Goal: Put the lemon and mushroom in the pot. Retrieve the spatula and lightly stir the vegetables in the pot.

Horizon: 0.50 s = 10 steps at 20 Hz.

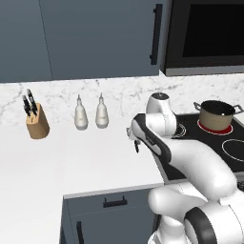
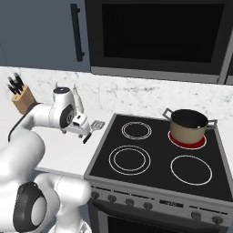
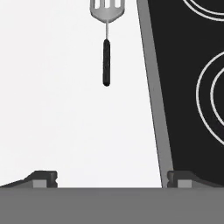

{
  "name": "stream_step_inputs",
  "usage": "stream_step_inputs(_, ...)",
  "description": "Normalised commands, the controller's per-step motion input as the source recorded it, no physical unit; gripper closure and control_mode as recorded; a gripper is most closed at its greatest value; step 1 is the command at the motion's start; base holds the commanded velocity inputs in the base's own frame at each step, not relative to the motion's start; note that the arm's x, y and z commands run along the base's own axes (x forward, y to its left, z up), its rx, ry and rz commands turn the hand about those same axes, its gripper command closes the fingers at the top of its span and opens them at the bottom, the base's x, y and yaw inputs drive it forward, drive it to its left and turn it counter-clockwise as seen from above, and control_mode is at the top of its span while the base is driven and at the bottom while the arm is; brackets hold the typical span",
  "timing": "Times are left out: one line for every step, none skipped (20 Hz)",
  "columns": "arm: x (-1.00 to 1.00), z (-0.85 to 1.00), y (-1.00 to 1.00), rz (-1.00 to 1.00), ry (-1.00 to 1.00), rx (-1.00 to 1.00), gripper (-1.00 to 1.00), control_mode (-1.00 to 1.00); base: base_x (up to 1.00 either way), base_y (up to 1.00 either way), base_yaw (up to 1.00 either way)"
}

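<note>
We find no readable text, brand, number or sign anywhere. The small display on the stove's front panel (image 2: 169,204) carries faint marks too small for us to make out, and its knobs bear no legible markings.

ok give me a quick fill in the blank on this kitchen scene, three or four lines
1. The pot sits on the burner that glows ____.
2. The spatula lies on the white counter, just ____ the stove.
3. The gripper hovers above the counter with its jaws ____.
4. The wooden block near the two white bottles holds ____.

Missing words: red; beside; open; knives
</note>
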Motion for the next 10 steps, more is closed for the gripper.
stream_step_inputs(0.56,-0.44,0.14,-0.01,0.00,0.00,-1.00,-1.00,0.00,0.00,0.00)
stream_step_inputs(0.53,-0.43,0.11,0.00,0.00,0.00,-1.00,-1.00,0.00,0.00,0.00)
stream_step_inputs(0.49,-0.43,0.04,0.00,0.00,0.00,-1.00,-1.00,0.00,0.00,0.00)
stream_step_inputs(0.44,-0.42,0.00,0.00,0.00,0.00,-1.00,-1.00,0.00,0.00,0.00)
stream_step_inputs(0.44,-0.43,0.02,0.00,0.00,0.00,-1.00,-1.00,0.00,0.00,0.00)
stream_step_inputs(0.44,-0.42,0.03,0.00,0.00,0.00,-1.00,-1.00,0.00,0.00,0.00)
stream_step_inputs(0.42,-0.42,0.01,0.00,0.00,0.00,-1.00,-1.00,0.00,0.00,0.00)
stream_step_inputs(0.40,-0.38,0.00,0.00,0.00,0.00,-1.00,-1.00,0.00,0.00,0.00)
stream_step_inputs(0.34,-0.34,0.00,0.00,0.00,0.00,-1.00,-1.00,0.00,0.00,0.00)
stream_step_inputs(0.31,-0.32,0.00,0.00,0.01,0.00,-1.00,-1.00,0.00,0.00,0.00)
